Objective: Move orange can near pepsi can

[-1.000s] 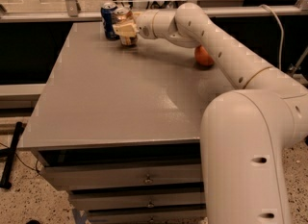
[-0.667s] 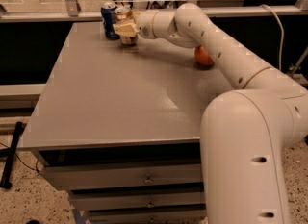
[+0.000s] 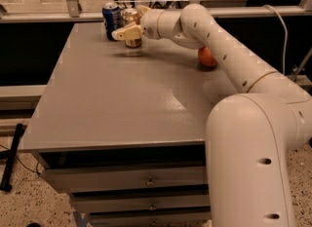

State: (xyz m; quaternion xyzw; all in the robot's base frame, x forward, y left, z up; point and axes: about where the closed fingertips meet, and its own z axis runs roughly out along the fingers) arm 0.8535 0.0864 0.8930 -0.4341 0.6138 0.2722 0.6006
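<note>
The orange can (image 3: 131, 42) stands upright on the grey table (image 3: 117, 104) at its far left, close beside the dark blue pepsi can (image 3: 111, 20), which is just left of it and a little further back. My gripper (image 3: 133, 23) reaches in from the right and is open around the orange can, with one finger (image 3: 126, 32) across its front and the other behind its silver top. The can's base looks to be resting on the table.
A round orange-red apple (image 3: 207, 57) lies on the table at the far right, partly behind my arm (image 3: 229, 55). A metal rail and glass run along the table's far edge. Drawers (image 3: 146, 179) are below the front edge.
</note>
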